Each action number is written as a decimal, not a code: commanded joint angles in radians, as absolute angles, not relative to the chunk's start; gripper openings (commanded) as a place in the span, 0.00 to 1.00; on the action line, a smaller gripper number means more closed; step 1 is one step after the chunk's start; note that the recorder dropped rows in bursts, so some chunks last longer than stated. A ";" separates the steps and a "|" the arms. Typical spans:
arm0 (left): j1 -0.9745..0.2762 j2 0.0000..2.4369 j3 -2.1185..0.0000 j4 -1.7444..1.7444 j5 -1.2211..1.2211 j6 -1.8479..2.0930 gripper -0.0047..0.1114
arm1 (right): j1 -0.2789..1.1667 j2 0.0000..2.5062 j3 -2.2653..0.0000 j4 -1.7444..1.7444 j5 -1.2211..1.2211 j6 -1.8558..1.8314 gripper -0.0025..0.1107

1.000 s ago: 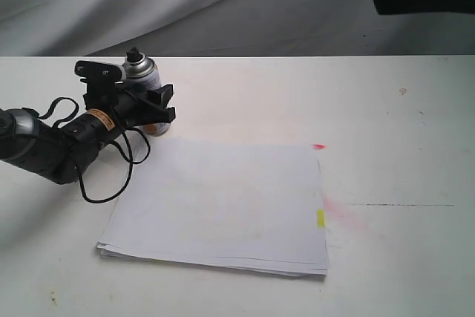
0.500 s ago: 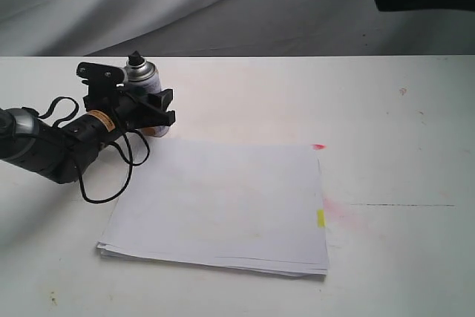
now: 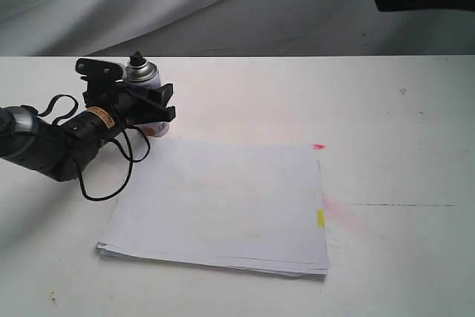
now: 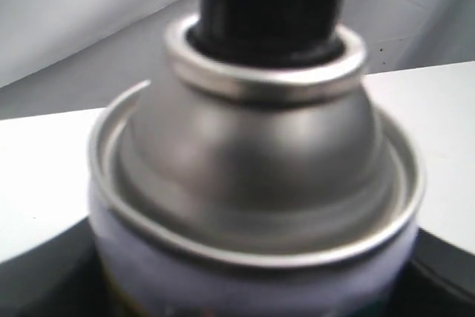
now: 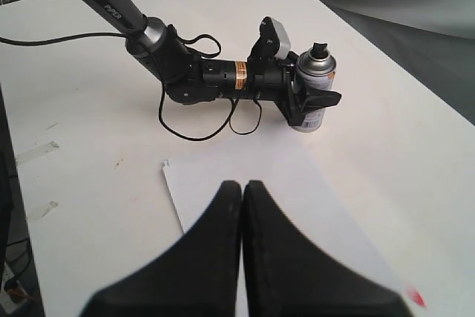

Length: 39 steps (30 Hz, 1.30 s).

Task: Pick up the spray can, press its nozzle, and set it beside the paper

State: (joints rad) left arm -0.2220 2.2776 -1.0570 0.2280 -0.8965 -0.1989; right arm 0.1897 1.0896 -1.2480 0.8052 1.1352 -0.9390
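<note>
Spray can [image 3: 142, 76] stands upright just off the paper's [image 3: 223, 206] far left corner, near it but not on it. Can't tell if the base touches the table [image 3: 371, 102]. Black nozzle [image 3: 136, 58] on top of the silver dome, nothing on it. Left gripper [image 3: 163, 103] clamped round the can body from the side away from the paper, one finger each side. Its black cable [image 3: 104, 191] loops down alongside the paper's left edge. Right gripper [image 5: 242, 185] high up, off to the right of the paper, fingers pressed together with nothing between them. Yellow tab [image 3: 320, 218] on the paper's right edge, pink mark [image 3: 319, 146] at its far right corner.
</note>
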 commanded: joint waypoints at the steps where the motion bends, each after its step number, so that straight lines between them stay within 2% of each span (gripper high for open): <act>1: -0.220 2.238 -1.064 0.221 -0.911 -0.199 0.58 | 0.186 1.087 -1.242 0.811 1.128 -0.942 0.02; 9: -0.220 2.137 -1.062 0.213 -0.886 -0.177 0.58 | 0.186 1.087 -1.242 0.811 1.128 -0.942 0.02; 17: -0.220 1.903 -1.002 0.197 -0.710 -0.097 0.58 | 0.186 1.087 -1.242 0.811 1.128 -0.942 0.02; 23: -0.220 1.650 -0.977 0.169 -0.488 -0.086 0.58 | 0.186 1.084 -1.253 0.814 1.133 -0.942 0.02; 26: -0.220 1.491 -0.977 0.169 -0.254 -0.116 0.57 | 0.188 1.049 -1.280 0.816 1.143 -0.945 0.02; 28: -0.221 1.365 -0.977 0.169 -0.048 -0.126 0.51 | 0.188 1.009 -1.296 0.810 1.143 -0.944 0.02; 31: -0.221 1.182 -0.972 0.169 0.223 -0.121 0.36 | 0.188 0.940 -1.301 0.787 1.143 -0.917 0.02; 36: -0.221 0.863 -0.865 0.169 0.282 -0.116 0.11 | 0.188 0.826 -1.301 0.755 1.209 -0.805 0.02; 38: -0.221 0.741 -0.817 0.166 0.288 -0.116 0.04 | 0.188 0.772 -1.301 0.755 1.221 -0.771 0.02; 39: -0.221 0.673 -0.795 0.164 0.297 -0.119 0.04 | 0.188 0.749 -1.301 0.755 1.221 -0.755 0.02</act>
State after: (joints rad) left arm -0.2220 0.8296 -0.8491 0.1800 0.2719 -0.1117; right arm 0.1897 0.8159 -1.2970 0.7568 1.1970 -0.8082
